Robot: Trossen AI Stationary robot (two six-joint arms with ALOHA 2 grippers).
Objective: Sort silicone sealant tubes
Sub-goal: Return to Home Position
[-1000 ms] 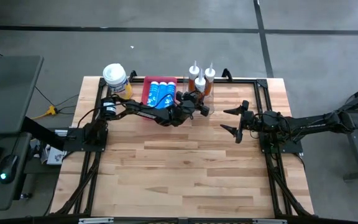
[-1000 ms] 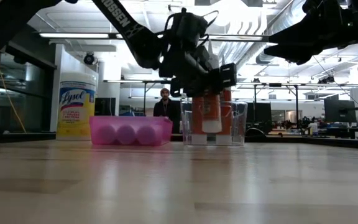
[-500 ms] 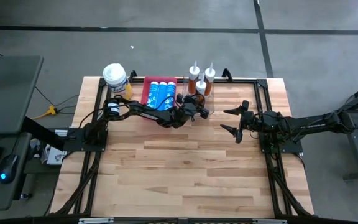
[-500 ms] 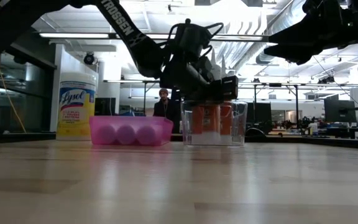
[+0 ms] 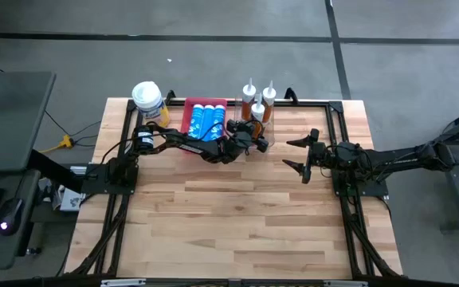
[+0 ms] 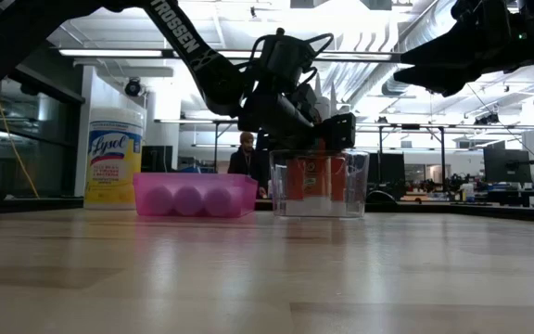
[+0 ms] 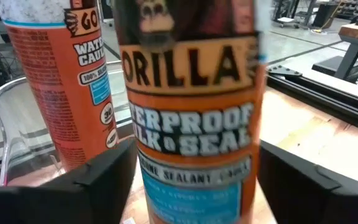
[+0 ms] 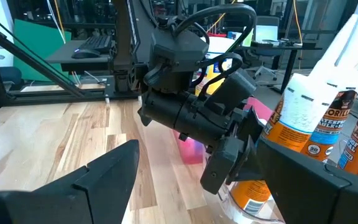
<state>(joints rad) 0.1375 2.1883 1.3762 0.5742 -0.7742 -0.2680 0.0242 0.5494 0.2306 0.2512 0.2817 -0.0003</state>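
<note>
Three blue tubes (image 5: 205, 121) lie side by side in the pink bin (image 5: 187, 118) at the table's (image 5: 237, 223) far edge; just right of it, three orange tubes (image 5: 250, 102) stand upright in the clear bin (image 6: 362, 186); the left end effector (image 5: 253, 132) straddles the nearest of them, spread open; the right end effector (image 5: 290, 154) hangs farther right above bare table, also open.

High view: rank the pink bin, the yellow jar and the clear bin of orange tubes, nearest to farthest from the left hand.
1. Clear bin holding the orange tubes: directly at the left hand, table's back edge.
2. Pink bin: next to it, leftward.
3. Yellow jar: back left corner.
</note>
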